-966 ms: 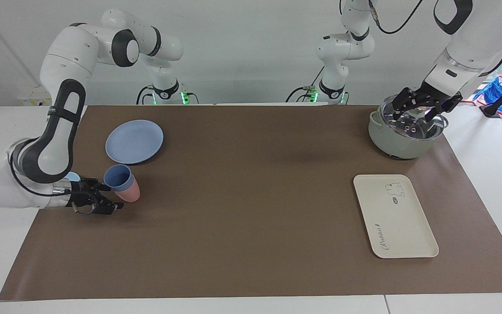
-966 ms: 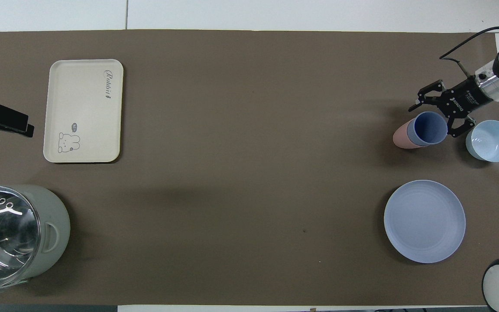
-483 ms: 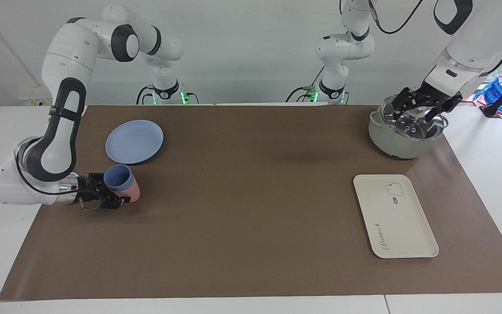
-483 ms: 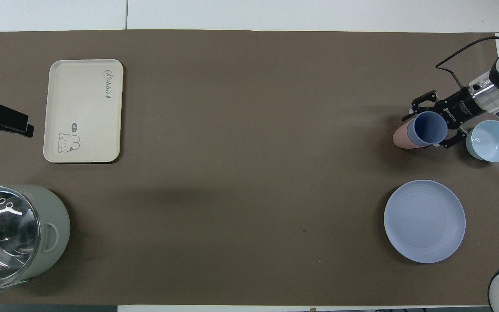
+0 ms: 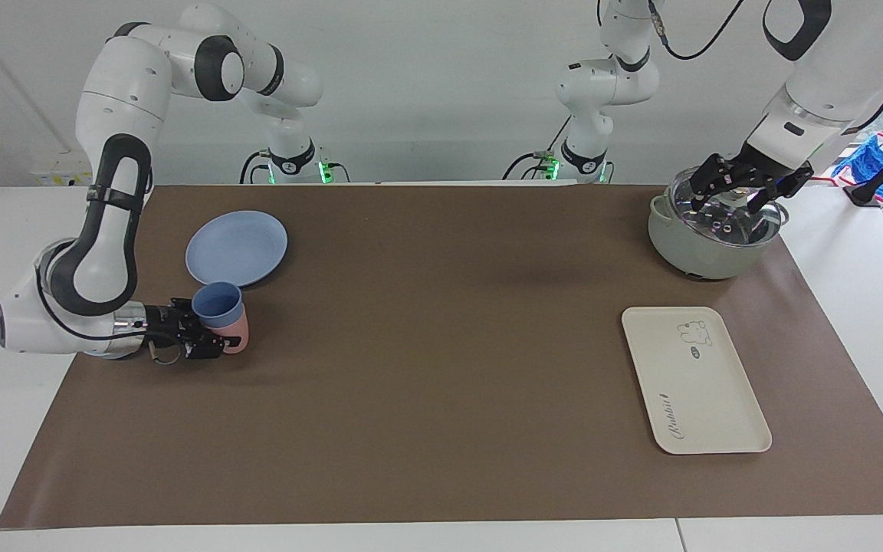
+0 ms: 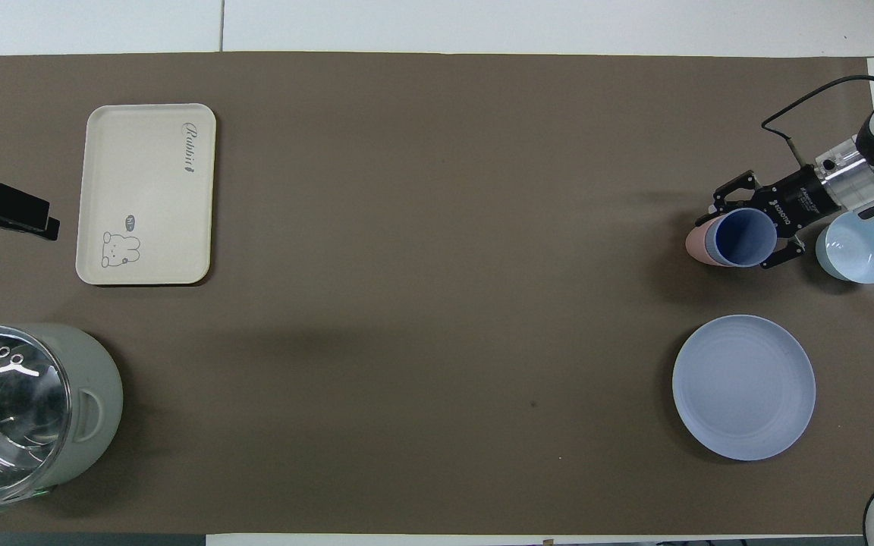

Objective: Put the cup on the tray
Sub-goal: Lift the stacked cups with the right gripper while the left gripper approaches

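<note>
Two cups (image 5: 217, 303), one tray (image 5: 694, 379).

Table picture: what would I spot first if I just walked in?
Probably the right gripper shut on the blue cup, nested in a pink cup at the right arm's end of the table. Then the tray and lidded pot at the left arm's end.

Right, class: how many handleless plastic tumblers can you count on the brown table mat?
2, nested together at the right arm's end, beside the shallow light-blue bowl: the periwinkle-blue tumbler sits inside the pink tumbler. More could be hidden in the stack.
</note>
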Tool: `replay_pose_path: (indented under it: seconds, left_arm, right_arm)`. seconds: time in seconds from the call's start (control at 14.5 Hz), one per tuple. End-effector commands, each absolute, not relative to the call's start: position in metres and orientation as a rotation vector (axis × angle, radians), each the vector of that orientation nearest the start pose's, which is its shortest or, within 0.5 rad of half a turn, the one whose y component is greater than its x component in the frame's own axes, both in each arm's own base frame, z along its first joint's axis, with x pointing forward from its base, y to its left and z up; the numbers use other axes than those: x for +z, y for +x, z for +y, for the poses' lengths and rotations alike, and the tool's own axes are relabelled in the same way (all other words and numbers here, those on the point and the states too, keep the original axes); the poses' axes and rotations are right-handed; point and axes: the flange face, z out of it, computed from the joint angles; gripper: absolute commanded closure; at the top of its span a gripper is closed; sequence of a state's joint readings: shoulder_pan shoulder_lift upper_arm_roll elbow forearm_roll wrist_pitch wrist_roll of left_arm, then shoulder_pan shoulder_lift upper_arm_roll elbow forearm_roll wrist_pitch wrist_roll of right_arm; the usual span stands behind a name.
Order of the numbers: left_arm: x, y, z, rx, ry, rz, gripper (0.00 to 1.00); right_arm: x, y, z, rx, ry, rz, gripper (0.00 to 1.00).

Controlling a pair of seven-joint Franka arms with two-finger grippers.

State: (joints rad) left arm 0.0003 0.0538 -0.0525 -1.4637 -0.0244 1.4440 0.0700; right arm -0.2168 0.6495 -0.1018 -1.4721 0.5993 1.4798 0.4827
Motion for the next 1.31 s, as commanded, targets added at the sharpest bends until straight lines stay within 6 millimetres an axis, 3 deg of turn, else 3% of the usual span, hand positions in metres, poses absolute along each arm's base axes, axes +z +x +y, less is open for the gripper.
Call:
replay_pose_path:
  seconds: [0.0, 0.21, 0.41, 0.55, 0.76, 1.24]
  left_arm:
    - [0.633, 0.554, -0.029, 0.116, -3.147, 0.202, 0.0]
    - [0.633, 0.554, -0.029, 0.116, -3.147, 0.2, 0.0]
    - [0.633, 0.554, -0.029, 0.116, -3.147, 0.202, 0.0]
    - [0.633, 0.554, -0.029, 0.116, -3.147, 0.205, 0.0]
    - [0.633, 0.554, -0.029, 0.116, -3.147, 0.202, 0.0]
    - [0.633, 0.554, -0.029, 0.116, -3.147, 0.2, 0.0]
  right_arm:
    - [0.293, 0.628, -0.128, 0.897, -2.142, 1.195, 1.0]
    - [0.316, 0.627, -0.135, 0.913, -2.019, 1.23, 1.0]
    - [0.328, 0.631, -0.125, 0.91, -1.92, 1.197, 1.0]
    - [0.338, 0.633, -0.105, 0.971, -1.871, 1.26, 1.0]
    - [0.35, 0.628, -0.029, 1.038, -1.866, 1.226, 1.0]
    - [0.399, 0.625, 0.163, 1.06, -1.714, 1.552, 1.0]
